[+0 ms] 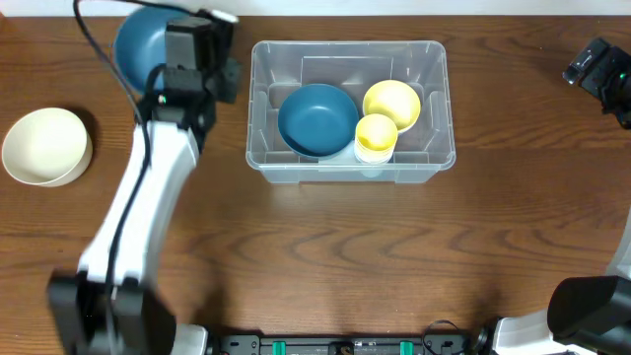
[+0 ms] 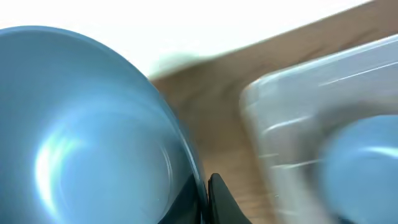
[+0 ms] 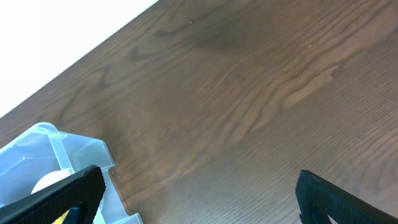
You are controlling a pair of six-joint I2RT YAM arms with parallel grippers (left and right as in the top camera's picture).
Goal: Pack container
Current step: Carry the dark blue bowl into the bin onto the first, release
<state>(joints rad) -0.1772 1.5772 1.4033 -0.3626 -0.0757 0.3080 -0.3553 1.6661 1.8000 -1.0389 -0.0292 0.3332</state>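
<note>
The clear container (image 1: pixel 434 148) stands at the table's middle back. Inside lie a blue bowl (image 1: pixel 317 118), a yellow bowl (image 1: pixel 394 99) and a yellow cup (image 1: pixel 376 133). My left gripper (image 1: pixel 177 44) is shut on the rim of another blue bowl (image 1: pixel 138 44) at the far left, left of the container. In the left wrist view the blue bowl (image 2: pixel 81 137) fills the left side, my fingers (image 2: pixel 204 199) pinch its rim, and the container (image 2: pixel 311 106) is blurred on the right. My right gripper (image 3: pixel 199 193) is open and empty over bare wood, right of the container's corner (image 3: pixel 50 155).
A cream bowl (image 1: pixel 46 146) sits at the left edge of the table. The right arm (image 1: pixel 601 74) is at the far right back corner. The table's back edge runs close behind the container.
</note>
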